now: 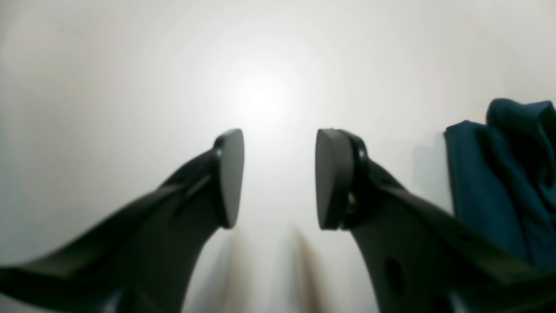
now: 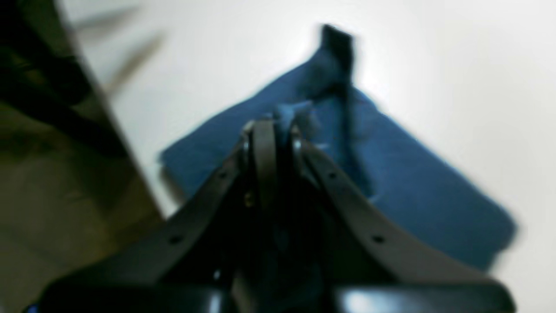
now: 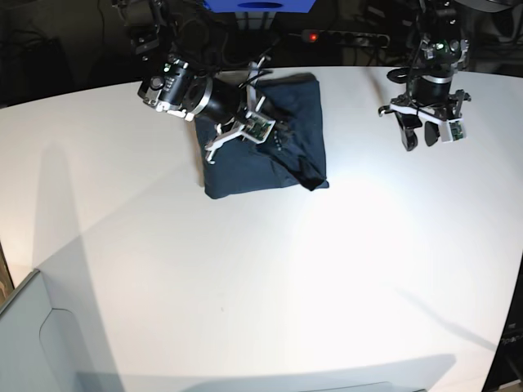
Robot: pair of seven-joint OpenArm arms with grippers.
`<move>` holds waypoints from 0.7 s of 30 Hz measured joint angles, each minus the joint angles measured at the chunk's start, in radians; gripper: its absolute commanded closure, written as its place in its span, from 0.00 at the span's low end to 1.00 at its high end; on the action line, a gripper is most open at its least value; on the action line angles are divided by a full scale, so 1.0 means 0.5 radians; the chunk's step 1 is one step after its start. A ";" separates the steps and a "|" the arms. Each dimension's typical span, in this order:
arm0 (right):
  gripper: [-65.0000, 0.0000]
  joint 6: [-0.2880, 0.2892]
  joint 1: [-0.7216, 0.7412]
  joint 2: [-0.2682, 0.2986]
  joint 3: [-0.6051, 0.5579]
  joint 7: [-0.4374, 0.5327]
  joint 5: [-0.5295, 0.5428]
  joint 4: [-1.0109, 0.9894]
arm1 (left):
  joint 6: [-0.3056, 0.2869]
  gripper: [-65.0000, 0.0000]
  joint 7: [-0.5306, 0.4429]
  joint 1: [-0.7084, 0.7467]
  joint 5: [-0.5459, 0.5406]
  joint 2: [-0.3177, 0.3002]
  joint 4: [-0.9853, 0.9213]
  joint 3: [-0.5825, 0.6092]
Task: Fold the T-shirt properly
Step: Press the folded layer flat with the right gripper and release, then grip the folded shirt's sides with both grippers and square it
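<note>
The dark navy T-shirt (image 3: 270,155) lies as a folded, roughly square bundle on the white table (image 3: 245,269) at the back middle. My right gripper (image 3: 274,135) is over its middle. In the right wrist view my right gripper (image 2: 279,126) is shut on a pinch of the shirt's blue cloth (image 2: 412,187), and a strip of cloth sticks up beyond it. My left gripper (image 3: 418,137) hangs open and empty over bare table, well to the right of the shirt. In the left wrist view my left gripper (image 1: 278,178) has its jaws apart, and a bunched edge of the shirt (image 1: 499,182) shows at the right.
A power strip with a red light (image 3: 313,37) and cables lie along the table's back edge. A blue object (image 3: 261,4) stands behind the shirt. The table's edge and the brown floor (image 2: 65,195) show at the left of the right wrist view.
</note>
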 measured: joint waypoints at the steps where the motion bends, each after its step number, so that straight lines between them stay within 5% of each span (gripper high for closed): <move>1: 0.99 -0.001 -0.007 -0.001 -0.040 -0.001 -0.001 -0.008 | 0.000 0.60 0.000 0.000 0.000 0.000 0.000 0.000; 7: 0.98 -0.001 0.016 -0.002 -0.171 0.072 -0.005 -0.080 | 0.000 0.60 0.000 -0.001 0.002 -0.001 0.000 0.000; 17: 0.43 -0.001 0.013 0.015 -0.352 0.105 -0.005 -0.195 | 0.000 0.60 0.000 -0.001 0.001 -0.001 0.000 0.000; 21: 0.31 -0.001 0.017 0.017 -0.337 0.105 -0.006 -0.185 | 0.000 0.59 0.000 -0.002 0.000 -0.001 0.000 0.000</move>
